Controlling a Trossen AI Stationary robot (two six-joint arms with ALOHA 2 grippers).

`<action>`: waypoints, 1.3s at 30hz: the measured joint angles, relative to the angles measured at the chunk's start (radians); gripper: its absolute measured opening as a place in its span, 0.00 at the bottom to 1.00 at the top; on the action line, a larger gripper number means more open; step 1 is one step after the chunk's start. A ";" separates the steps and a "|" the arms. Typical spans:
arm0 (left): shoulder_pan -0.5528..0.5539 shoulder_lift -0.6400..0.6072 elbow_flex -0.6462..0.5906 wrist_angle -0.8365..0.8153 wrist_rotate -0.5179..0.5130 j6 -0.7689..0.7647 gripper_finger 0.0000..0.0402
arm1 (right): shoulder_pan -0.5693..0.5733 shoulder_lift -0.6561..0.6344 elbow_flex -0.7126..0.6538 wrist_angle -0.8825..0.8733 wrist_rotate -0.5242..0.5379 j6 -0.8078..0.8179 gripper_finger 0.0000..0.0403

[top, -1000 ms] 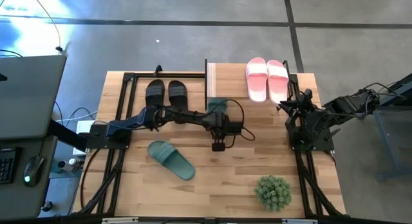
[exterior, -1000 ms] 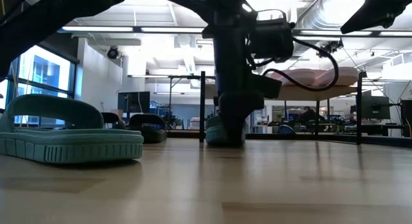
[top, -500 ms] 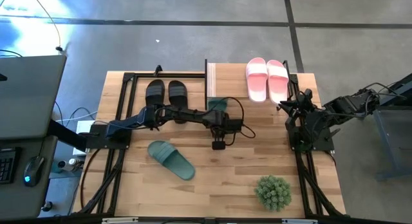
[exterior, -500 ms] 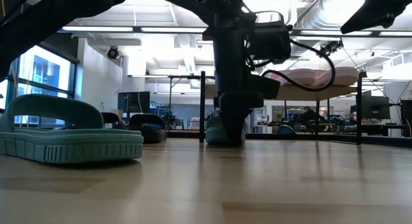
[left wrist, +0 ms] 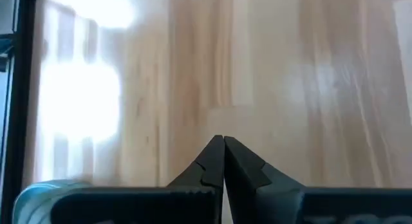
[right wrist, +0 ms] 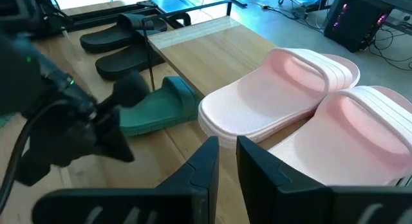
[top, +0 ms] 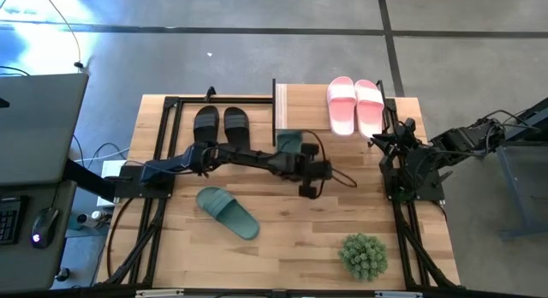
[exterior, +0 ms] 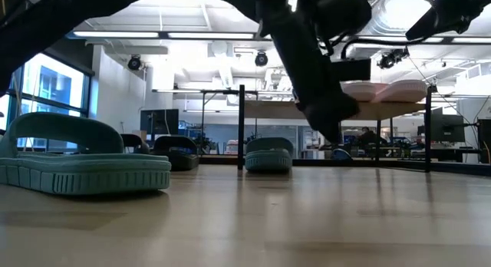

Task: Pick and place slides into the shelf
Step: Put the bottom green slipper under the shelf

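Note:
One dark green slide (top: 289, 142) lies toe-in under the shelf (top: 304, 104), resting on the table. Its mate (top: 227, 212) lies flat on the table at the near left. The pale pink pair (top: 355, 106) sits on the shelf's top board. The black pair (top: 221, 122) lies left of the shelf. My left gripper (top: 325, 170) hangs shut above bare table, just right of and nearer than the tucked green slide (exterior: 268, 154), holding nothing. My right gripper (right wrist: 225, 150) waits beside the shelf's right end, slightly open, with nothing between its fingers.
A round green spiky plant (top: 363, 255) stands at the near right. Black frame rails (top: 163, 161) run along the table's left and right sides. Bare wood lies between the plant and the loose green slide.
My left gripper, shut throughout, has drawn away from the green slide under the shelf, rising and swinging toward the table's right edge while tipping from nearly straight down to a slant. The slide stays where it was under the shelf.

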 joint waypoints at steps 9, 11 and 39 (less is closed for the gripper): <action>0.074 0.018 0.004 -0.016 0.001 -0.007 0.00 | 0.000 0.000 0.000 0.000 0.000 0.000 0.12; 0.076 0.026 0.001 -0.034 0.004 -0.001 0.00 | 0.000 0.000 0.000 0.000 0.000 0.000 0.12; 0.079 0.039 0.001 -0.211 -0.093 -0.109 0.00 | 0.000 0.000 0.000 0.000 0.000 0.000 0.12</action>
